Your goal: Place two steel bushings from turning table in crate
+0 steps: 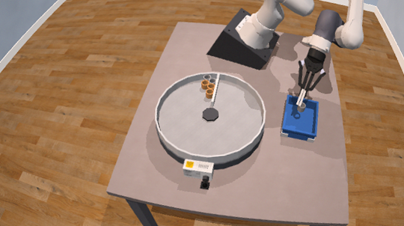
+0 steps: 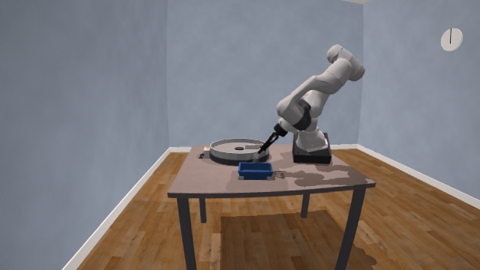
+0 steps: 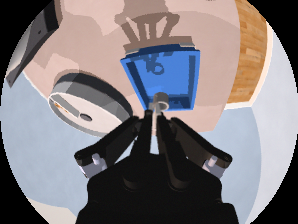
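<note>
Wrist: steel bushing (image 1: 301, 108) (image 2: 256, 157) (image 3: 160, 96); axis seemingly tilted

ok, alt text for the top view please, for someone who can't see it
A black two-finger gripper holds a grey steel bushing over a blue open crate. Beside it, a round grey turning table carries three orange and two grey bushings by a white bar.

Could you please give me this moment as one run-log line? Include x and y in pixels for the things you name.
pincer (image 1: 300, 102) (image 2: 259, 154) (image 3: 153, 109): shut on a steel bushing (image 1: 302, 109) (image 2: 256, 158) (image 3: 159, 97) | position: above the blue crate (image 1: 305, 124) (image 2: 255, 174) (image 3: 176, 75) | release: not yet done
</note>
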Motion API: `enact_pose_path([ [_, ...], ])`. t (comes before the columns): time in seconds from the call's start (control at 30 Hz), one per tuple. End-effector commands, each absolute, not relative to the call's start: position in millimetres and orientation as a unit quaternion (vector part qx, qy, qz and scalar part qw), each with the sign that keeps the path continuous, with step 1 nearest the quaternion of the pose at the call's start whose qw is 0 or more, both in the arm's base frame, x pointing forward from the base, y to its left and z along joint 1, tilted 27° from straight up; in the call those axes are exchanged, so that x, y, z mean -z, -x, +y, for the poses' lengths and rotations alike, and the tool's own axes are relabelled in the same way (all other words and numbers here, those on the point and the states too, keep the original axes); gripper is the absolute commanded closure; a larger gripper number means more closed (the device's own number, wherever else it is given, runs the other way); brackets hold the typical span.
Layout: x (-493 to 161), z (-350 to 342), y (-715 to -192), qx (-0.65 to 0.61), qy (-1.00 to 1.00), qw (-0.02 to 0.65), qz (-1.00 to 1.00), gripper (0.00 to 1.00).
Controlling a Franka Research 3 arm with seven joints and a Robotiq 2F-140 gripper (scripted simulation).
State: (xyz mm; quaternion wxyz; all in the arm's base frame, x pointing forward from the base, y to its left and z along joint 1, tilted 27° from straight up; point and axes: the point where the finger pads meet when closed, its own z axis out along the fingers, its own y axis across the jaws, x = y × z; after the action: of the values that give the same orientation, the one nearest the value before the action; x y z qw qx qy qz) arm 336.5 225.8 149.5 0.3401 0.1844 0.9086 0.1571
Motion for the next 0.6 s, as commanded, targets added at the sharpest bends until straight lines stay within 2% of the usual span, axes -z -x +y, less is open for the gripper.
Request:
enact_pose_path([
  [0.0,-143.8,236.5,-338.8,-0.179,-0.210,0.333,0.901,1.00],
  [0.57,-134.8,240.9,-339.6,-0.179,-0.210,0.333,0.901,1.00],
])
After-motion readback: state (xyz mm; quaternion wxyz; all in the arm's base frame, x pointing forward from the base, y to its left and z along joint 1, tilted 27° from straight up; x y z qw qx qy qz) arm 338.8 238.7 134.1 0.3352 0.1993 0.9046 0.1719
